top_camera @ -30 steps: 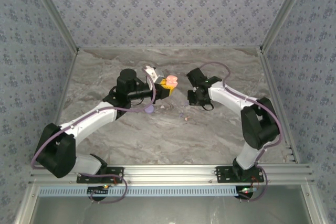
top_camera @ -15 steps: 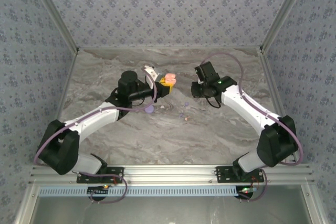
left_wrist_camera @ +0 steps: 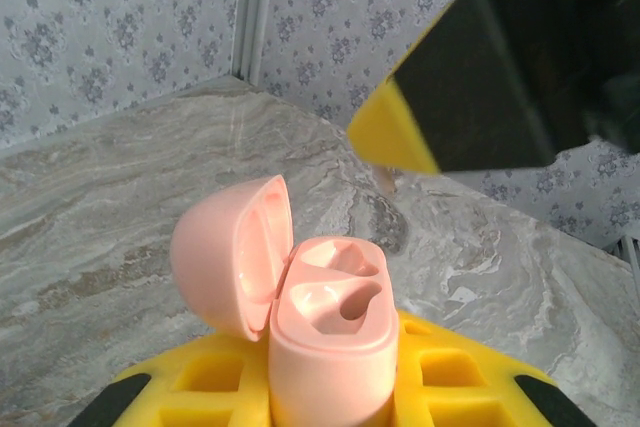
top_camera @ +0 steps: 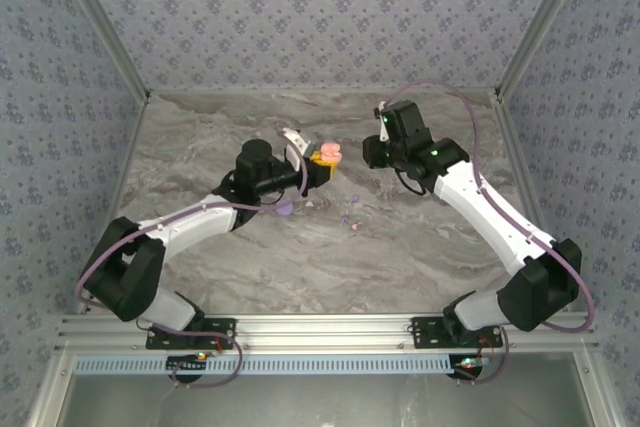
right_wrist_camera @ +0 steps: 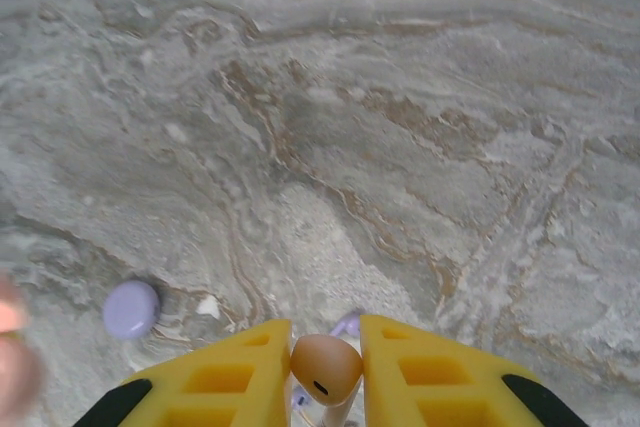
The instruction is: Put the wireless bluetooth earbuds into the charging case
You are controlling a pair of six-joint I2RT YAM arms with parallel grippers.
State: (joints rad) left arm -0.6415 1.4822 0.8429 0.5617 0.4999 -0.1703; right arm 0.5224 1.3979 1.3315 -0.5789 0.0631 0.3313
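Table (top_camera: 300, 267): grey marbled top, walled on three sides with patterned panels.
Lilac disc (top_camera: 285, 209): laid flat on the table, just beside the left forearm; a small white fleck (right_wrist_camera: 208, 305) is seen next to it in the right wrist view.
Left gripper (top_camera: 318, 160): raised over the middle of the table; yellow fingers (left_wrist_camera: 215, 379) are closed narrowly on the charging case.
Charging case (left_wrist_camera: 330, 342): pink, held upright between the left fingers, clear of the table. The lid (left_wrist_camera: 232, 265) is swung open to the left and both sockets are exposed and unfilled.
Loose earbuds (top_camera: 350, 222): tiny lilac and pinkish specks, lying on the table between the arms, below the case in the top view; no detail can be told.
Right gripper (top_camera: 370, 154): held above the table, near the case but apart from it; the jaws are drawn narrow on the earbud.
Earbud (right_wrist_camera: 325, 369): pinkish-tan, pinched between the yellow fingertips (right_wrist_camera: 262, 345).
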